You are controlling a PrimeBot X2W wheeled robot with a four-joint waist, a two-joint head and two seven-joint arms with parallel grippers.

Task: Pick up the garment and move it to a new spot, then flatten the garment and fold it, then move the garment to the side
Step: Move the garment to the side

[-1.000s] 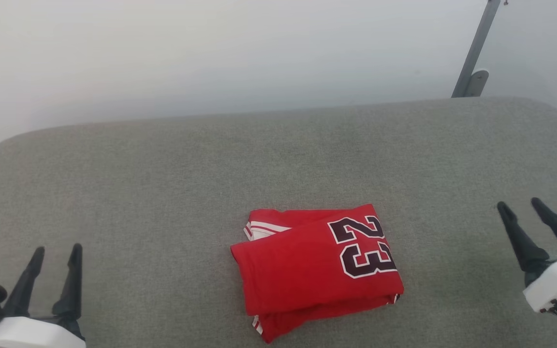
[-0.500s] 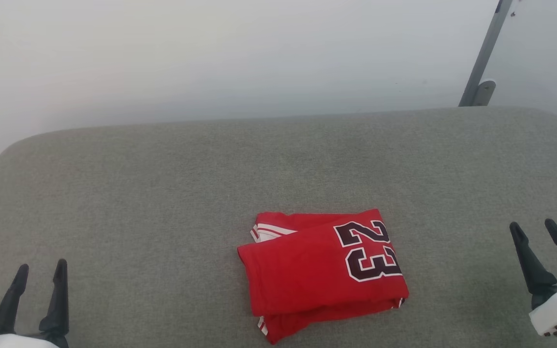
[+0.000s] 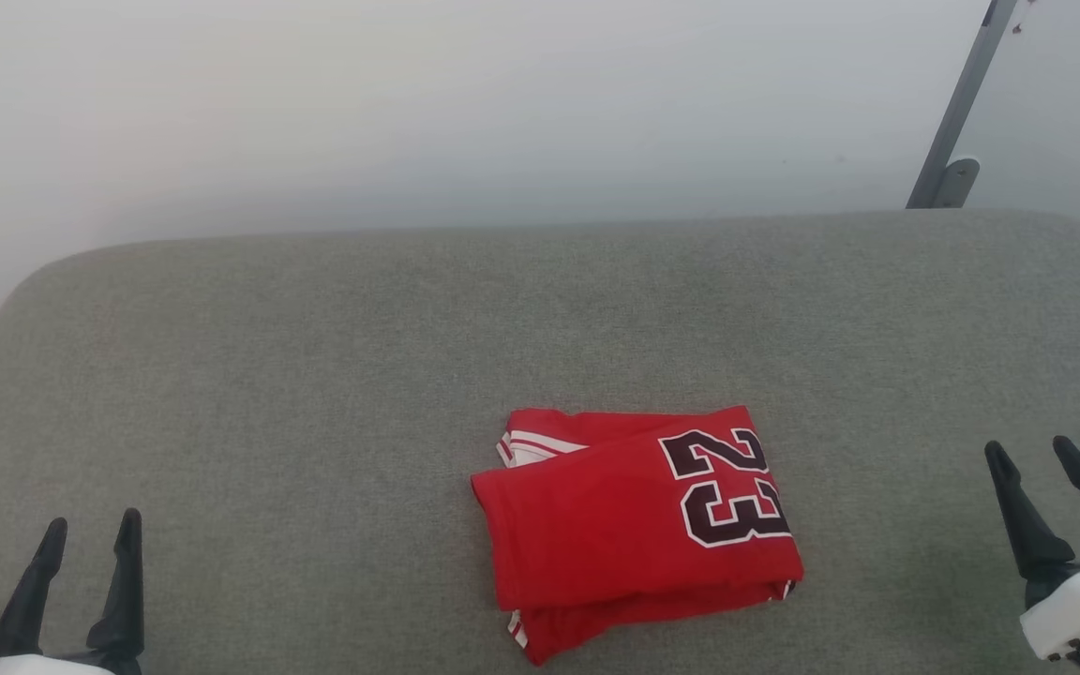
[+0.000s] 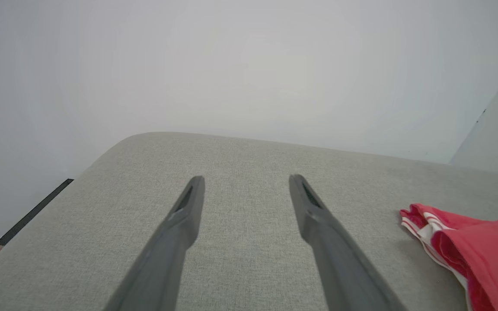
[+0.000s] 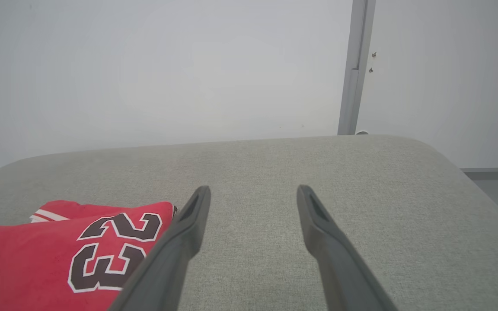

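The garment point(image 3: 634, 530) lies folded into a compact red rectangle (number uppermost) at the near middle of the grey cushion point(image 3: 315, 375). Soft, light and limp, it would likely sag and unfold if lifted by one layer — a pinch through all layers at an edge seems safest. Left gripper point(image 3: 88, 539) and right gripper point(image 3: 1032, 455) stand apart at either side, fingers spread, empty.

A grey-green fabric pad point(image 3: 315, 375) with rounded corners took up the lower two thirds of the frame. Behind it stood a plain pale-grey wall point(image 3: 409, 112), evenly lit. At the upper right, a slanting grey metal post point(image 3: 967, 94) met a small bracket point(image 3: 957, 178).
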